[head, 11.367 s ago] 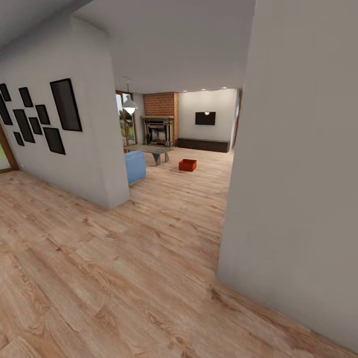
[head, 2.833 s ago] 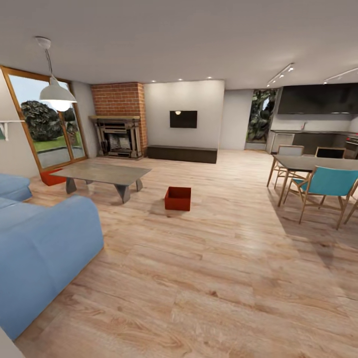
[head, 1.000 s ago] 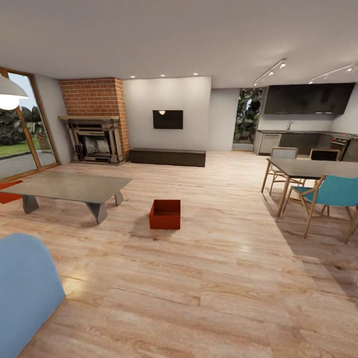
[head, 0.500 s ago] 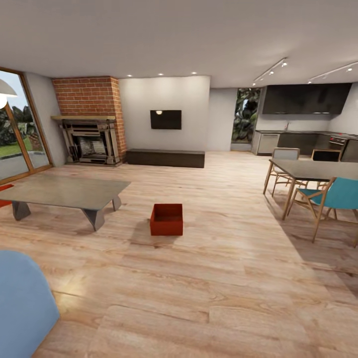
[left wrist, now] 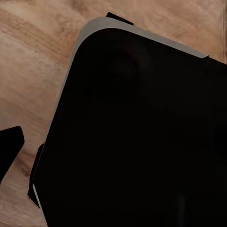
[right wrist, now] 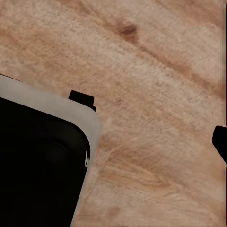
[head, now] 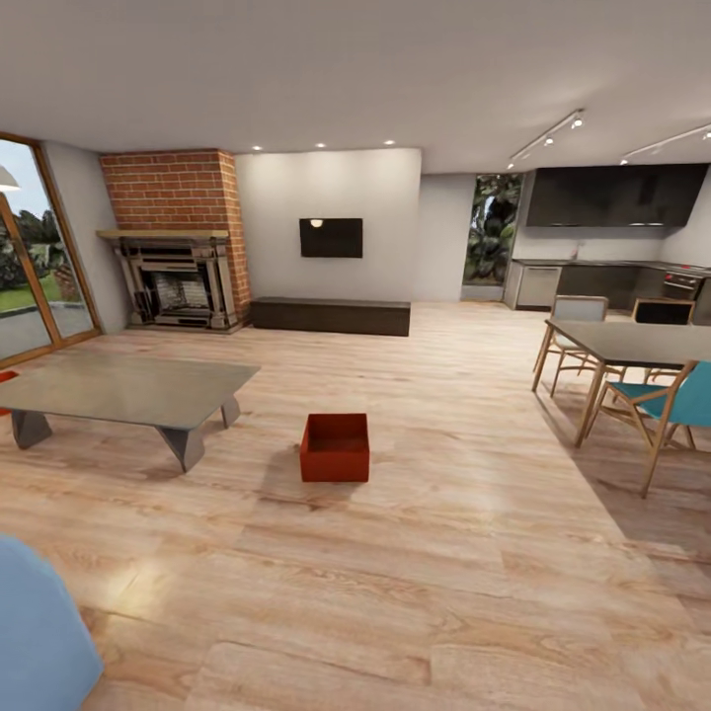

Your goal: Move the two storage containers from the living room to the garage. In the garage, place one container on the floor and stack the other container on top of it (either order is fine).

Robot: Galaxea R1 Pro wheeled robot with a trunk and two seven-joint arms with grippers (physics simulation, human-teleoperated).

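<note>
Robot's in the living room (head: 415, 583), wood planks underfoot. One storage container (head: 335, 447), red-orange and open-topped, sits on the planks ahead, just beside the low coffee table (head: 118, 385). A red-orange sliver of something (head: 5, 377) peeks out at the far left behind that table, too little to identify. Fireplace (head: 178, 281) and TV (head: 331, 237) on the back wall, dining table (head: 632, 341) at right. Can't tell whether either hand is released or clenched; wrist views show the dark base over planks.

Light wood plank floor (head: 474, 553) carries one red-orange storage container (head: 335, 447), beside a low grey coffee table (head: 123, 388).
</note>
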